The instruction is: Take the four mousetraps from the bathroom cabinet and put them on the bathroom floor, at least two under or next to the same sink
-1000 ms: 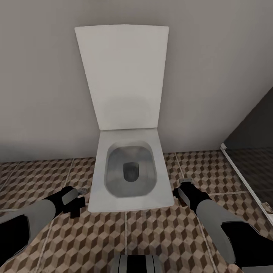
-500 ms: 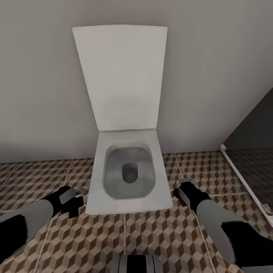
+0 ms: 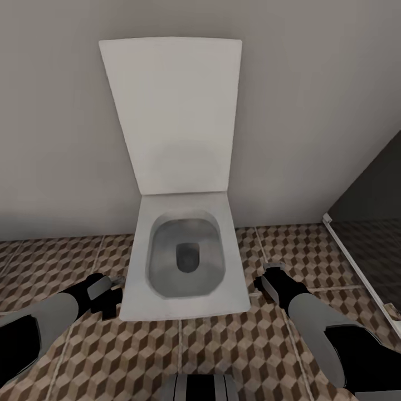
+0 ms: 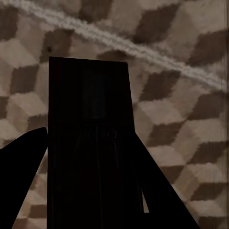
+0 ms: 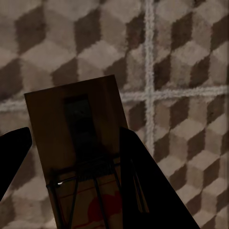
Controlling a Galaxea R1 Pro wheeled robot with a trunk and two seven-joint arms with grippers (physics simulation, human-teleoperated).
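While the robot faces a white square toilet [image 3: 184, 262] with its lid [image 3: 172, 111] raised against a pale grey wall [image 3: 312, 83], both arms hang low on either side of the bowl, over the bathroom floor [image 3: 234, 345] with its brown, beige and tan cube tiles. At the right edge of the head view a white rail [image 3: 359, 267] runs along the floor beside a dark panel [image 3: 379, 184]. The toilet stands directly ahead, between the 2 arms.

Seen from the left wrist, the left claw [image 4: 90, 191] is clamped on a mousetrap [image 4: 90, 129], a flat slab so deep in shadow that it reads almost black and its wire parts cannot be made out. Seen from the right wrist, the right claw [image 5: 71, 186] grips a second mousetrap [image 5: 78, 138], brown wood with dark wire and a red mark near its lower end, which is cut off by the frame. Both traps are held above the tiles, not touching them.

In the head view the left claw [image 3: 114, 287] and right claw [image 3: 267, 278] are small, and the traps are hard to pick out there.
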